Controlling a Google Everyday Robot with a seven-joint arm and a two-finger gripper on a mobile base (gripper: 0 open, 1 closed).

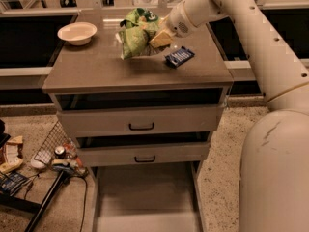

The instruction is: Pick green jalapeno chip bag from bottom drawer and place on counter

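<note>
The green jalapeno chip bag (133, 41), pale yellow-green and crinkled, stands upright on the middle back of the counter (96, 71). My gripper (158, 38) comes in from the upper right and is opening at the bag's right edge. A brighter green bunched bag (143, 16) sits right behind it. The bottom drawer (145, 197) is pulled out below the cabinet, and its flat floor shows nothing on it.
A white bowl (77, 33) stands at the counter's back left. A dark blue snack pack (179, 57) lies right of the gripper. The two upper drawers (140, 122) are partly open. A wire basket, a can and loose clutter (53, 153) lie on the floor at the left.
</note>
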